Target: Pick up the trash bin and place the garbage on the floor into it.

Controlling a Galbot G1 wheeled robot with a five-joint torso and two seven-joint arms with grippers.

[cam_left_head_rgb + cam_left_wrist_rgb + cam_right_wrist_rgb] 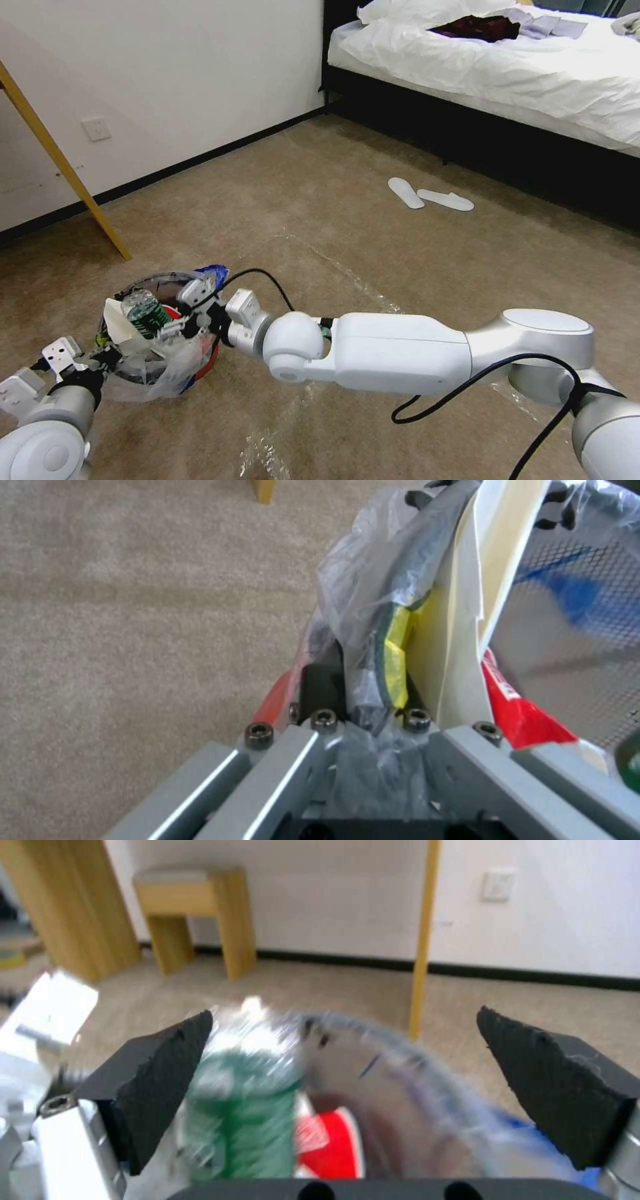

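- Crinkly clear plastic lines the trash bin [157, 333], which sits at the lower left of the head view, above the carpeted floor [300, 200].
- Left gripper [373, 705] is clamped on the bin's rim and liner; likely light, but the slippery film makes the stiff rim the safer hold.
- Right gripper [347, 1090] hangs over the bin mouth, jaws wide apart, a green-labelled bottle [240, 1120] below.
- Left wrist view alone shows the pinch; the head view shows white slippers [427, 195] by the bed.
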